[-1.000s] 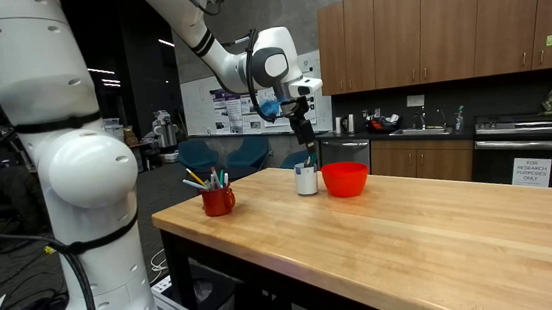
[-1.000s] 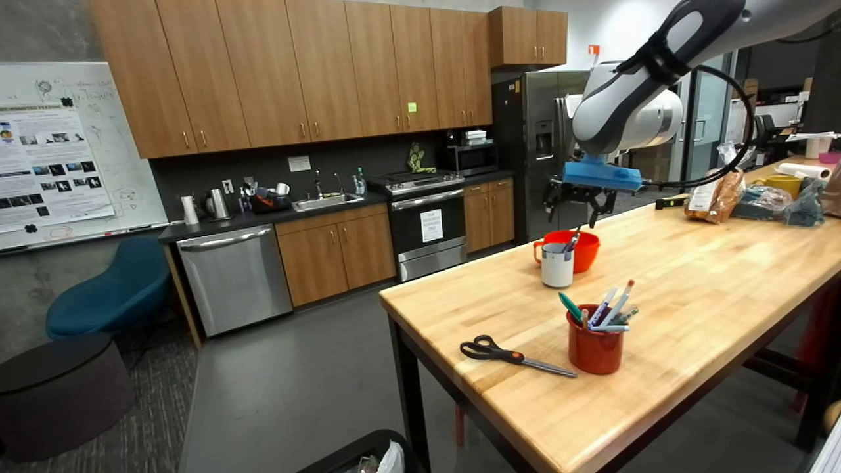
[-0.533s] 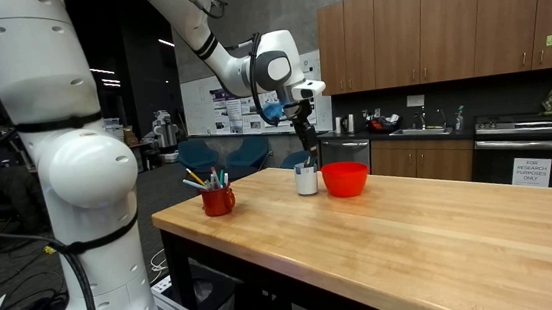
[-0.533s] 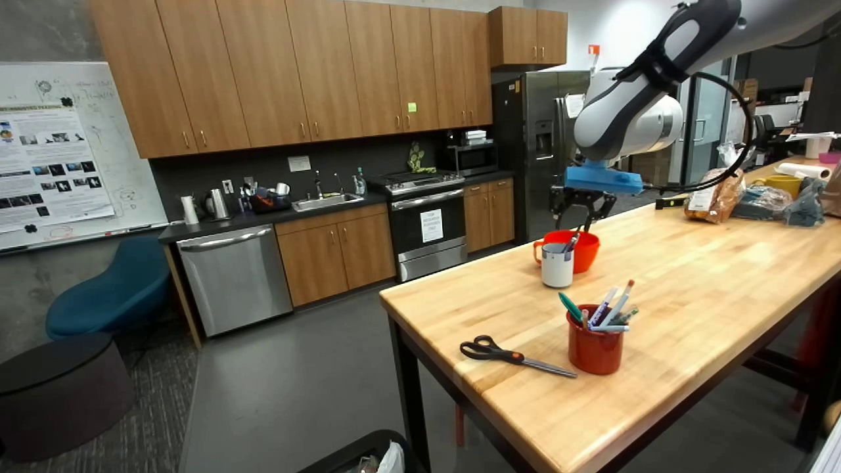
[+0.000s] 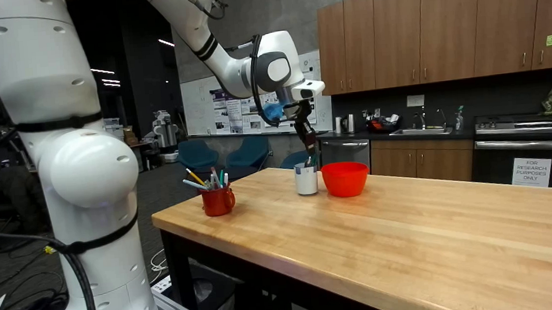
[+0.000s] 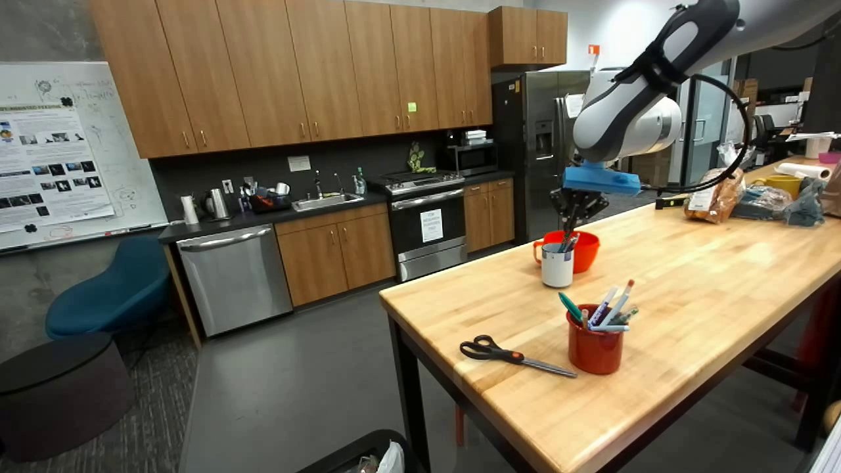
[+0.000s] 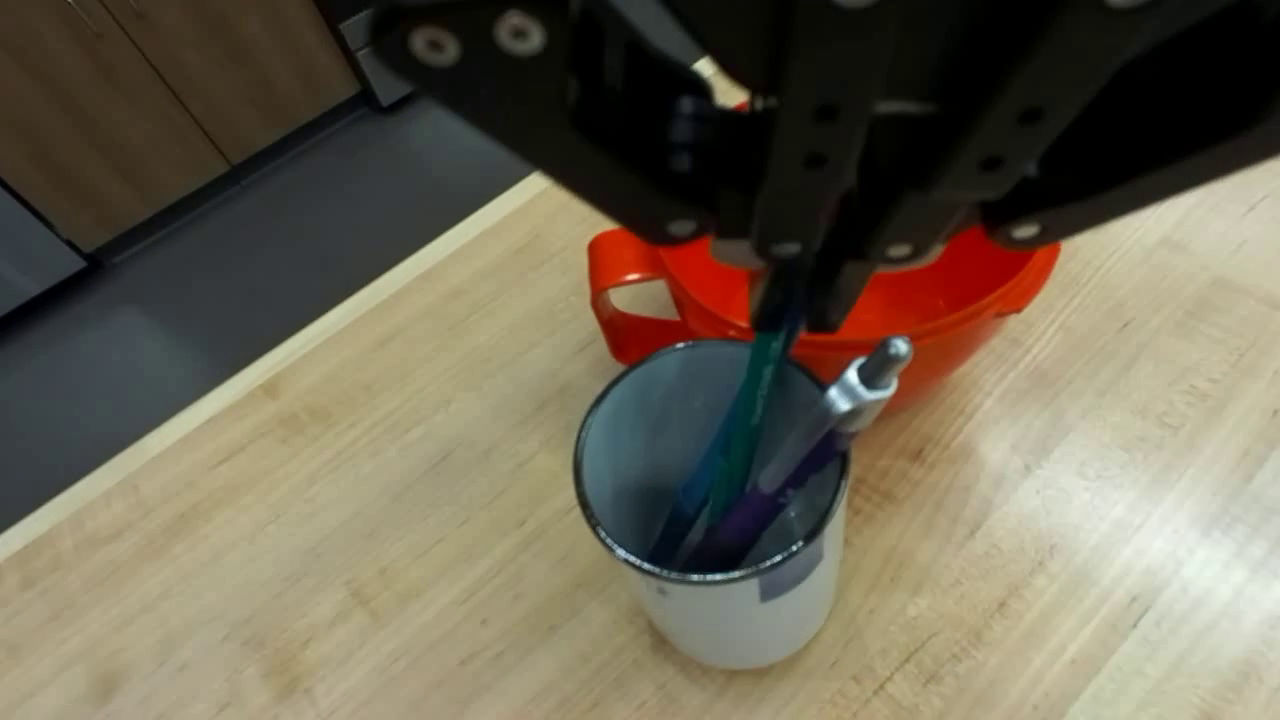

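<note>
Green pen (image 7: 745, 425): its upper end runs between the fingertips of my tool (image 7: 803, 300), which I see clenched on it in the wrist view; whether the blue pen (image 7: 700, 483) beside it is pinched too, I can't tell. The green pen's lower part leans inside the white cup (image 7: 735, 625), upright on the desk (image 7: 400, 500). A purple pen (image 7: 810, 450) leans there too, its silver end poking over the rim just beside my tips. To my mind the pinch is slim and near the top, so I'd pull gently along the pen's slant; a sideways tug could tip the cup or drag the purple pen along.

For room I'd favour going up. The red bowl (image 7: 940, 355) sits just beside the cup, its handle near the rim, so that side is tight. On the left of the wrist view the desk's edge runs not far off, and I'd stay inside it. In an exterior view the red mug (image 6: 594, 351) stands and the scissors (image 6: 516, 356) lie nearer the desk's end, well apart from the cup; I'd pass high over both.
</note>
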Robot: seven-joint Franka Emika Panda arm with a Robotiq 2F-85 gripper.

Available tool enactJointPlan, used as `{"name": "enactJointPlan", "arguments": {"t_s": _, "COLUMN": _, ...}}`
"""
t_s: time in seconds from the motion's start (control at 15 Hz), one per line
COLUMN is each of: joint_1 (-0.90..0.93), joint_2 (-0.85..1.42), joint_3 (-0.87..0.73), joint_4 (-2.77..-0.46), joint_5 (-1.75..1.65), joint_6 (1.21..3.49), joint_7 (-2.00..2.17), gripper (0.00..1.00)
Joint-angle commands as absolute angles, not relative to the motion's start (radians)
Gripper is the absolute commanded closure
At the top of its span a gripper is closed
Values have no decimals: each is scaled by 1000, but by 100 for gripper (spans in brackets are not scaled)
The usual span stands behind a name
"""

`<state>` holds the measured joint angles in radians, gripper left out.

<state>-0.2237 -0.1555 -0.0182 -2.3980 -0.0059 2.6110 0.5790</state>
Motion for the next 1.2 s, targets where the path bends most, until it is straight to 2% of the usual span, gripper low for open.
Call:
{"name": "enactJointPlan", "arguments": {"t_s": 0.0, "joint_1": -193, "joint_2": -193, "joint_3": -26, "joint_4": -2418, "joint_5": -11, "joint_6": 2625, "joint_7": 565, "gripper": 99}}
{"name": "enactJointPlan", "arguments": {"t_s": 0.4, "joint_1": -159, "joint_2": -274, "joint_3": -19, "joint_4": -2433, "joint_5": 4, "joint_6": 2574, "joint_7": 507, "gripper": 99}}
{"name": "enactJointPlan", "arguments": {"t_s": 1.13, "joint_1": -163, "joint_2": -521, "joint_3": 33, "joint_4": -2445, "joint_5": -97, "joint_6": 2282, "joint_7": 385, "gripper": 100}}
